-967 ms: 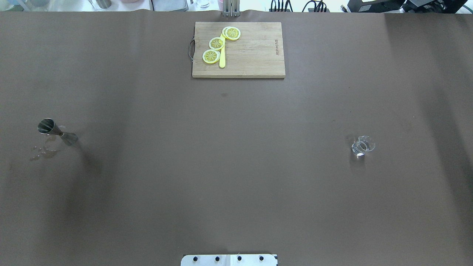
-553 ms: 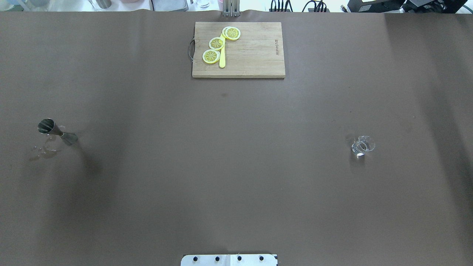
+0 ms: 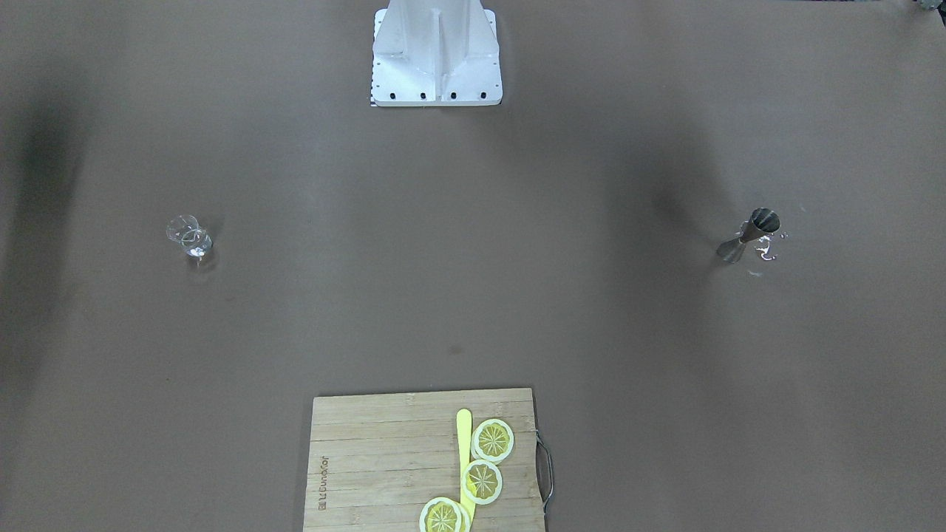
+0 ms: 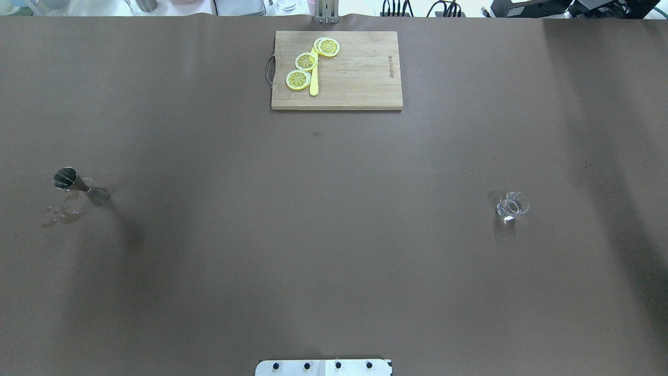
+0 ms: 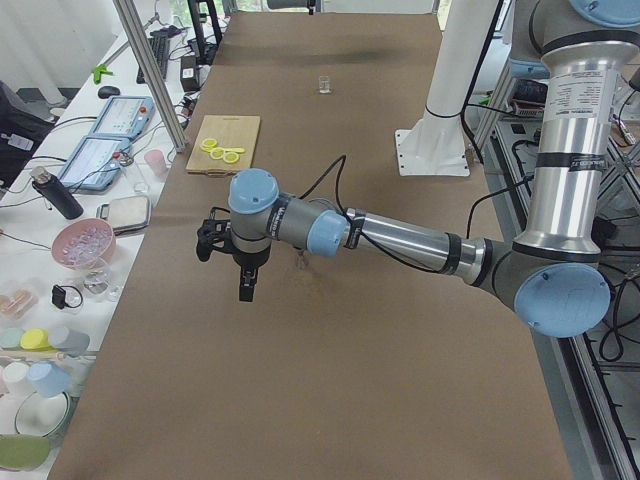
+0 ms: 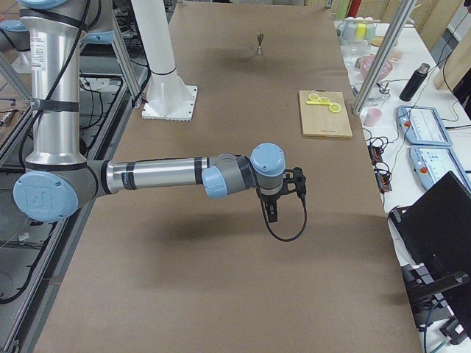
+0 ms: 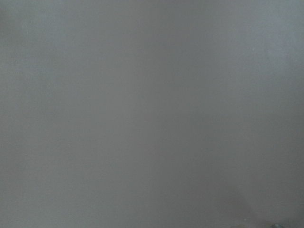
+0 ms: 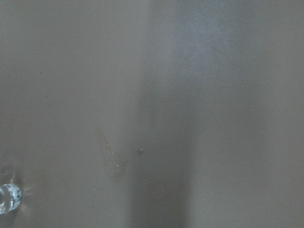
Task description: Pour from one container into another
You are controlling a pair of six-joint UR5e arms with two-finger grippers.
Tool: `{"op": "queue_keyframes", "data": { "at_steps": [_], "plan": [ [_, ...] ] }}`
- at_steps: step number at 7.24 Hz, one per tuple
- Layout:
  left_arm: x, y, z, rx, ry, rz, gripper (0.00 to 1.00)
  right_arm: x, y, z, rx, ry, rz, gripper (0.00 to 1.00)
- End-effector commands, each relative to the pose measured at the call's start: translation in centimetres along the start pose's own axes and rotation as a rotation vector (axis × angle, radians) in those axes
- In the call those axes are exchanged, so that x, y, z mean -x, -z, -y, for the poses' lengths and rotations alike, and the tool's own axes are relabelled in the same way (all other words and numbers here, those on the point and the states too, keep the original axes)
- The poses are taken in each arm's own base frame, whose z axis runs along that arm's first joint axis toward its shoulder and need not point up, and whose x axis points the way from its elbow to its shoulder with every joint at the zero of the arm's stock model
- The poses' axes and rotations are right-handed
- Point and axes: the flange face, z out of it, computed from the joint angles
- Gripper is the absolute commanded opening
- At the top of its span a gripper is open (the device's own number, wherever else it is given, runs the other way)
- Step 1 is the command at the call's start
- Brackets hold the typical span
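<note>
On table, L side: jigger (image 4: 79, 187) upright, puddle (image 4: 61, 215) beside it. R side: small glass (image 4: 512, 205), cut off in R wrist cam. Left gripper (image 5: 245, 288) and right gripper (image 6: 271, 215) appear in side views only; finger state cannot be told.

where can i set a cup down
The table is bare between the jigger and the small glass, on the robot's side of the cutting board. Avoid the spill by the jigger; lemon slices take up one side of the board.
</note>
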Motion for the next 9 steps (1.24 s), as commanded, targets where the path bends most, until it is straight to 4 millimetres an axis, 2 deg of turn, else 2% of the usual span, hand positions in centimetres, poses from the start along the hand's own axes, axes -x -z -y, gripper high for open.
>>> {"op": "queue_keyframes", "data": {
  "at_steps": [1,2,4,5,6,7,8,9],
  "plan": [
    [-5.3,-0.7,-0.7,-0.065,0.037,-0.001,0.97,7.1,-2.2,-0.2,0.044,0.020,0.025,1.00],
    [-8.3,-1.8,-1.9,-0.113,0.070,-0.004,0.97,9.5,-3.6,-0.4,0.051,0.097,0.049,1.00],
    [-13.6,-4.1,-4.4,-0.226,0.117,-0.015,0.97,13.1,-6.2,-1.1,0.074,0.192,0.036,1.00],
    [-15.1,-4.6,-5.4,-0.286,0.129,-0.008,0.97,17.9,-6.9,-1.6,0.006,0.302,-0.045,1.00],
    [-16.1,-4.9,-6.3,-0.355,0.141,0.026,0.97,20.4,-7.0,-2.3,-0.013,0.247,-0.045,1.00],
    [-17.1,-5.9,-7.6,-0.438,0.139,0.053,0.97,21.6,-8.2,-3.1,-0.021,0.285,-0.054,1.00],
    [-17.6,-6.9,-9.0,-0.510,0.163,0.081,0.97,23.1,-10.2,-4.5,-0.093,0.362,-0.095,1.00],
    [-18.0,-8.4,-11.0,-0.576,0.187,0.085,0.97,23.0,-10.7,-5.7,-0.113,0.349,-0.077,1.00]
  ]
}}
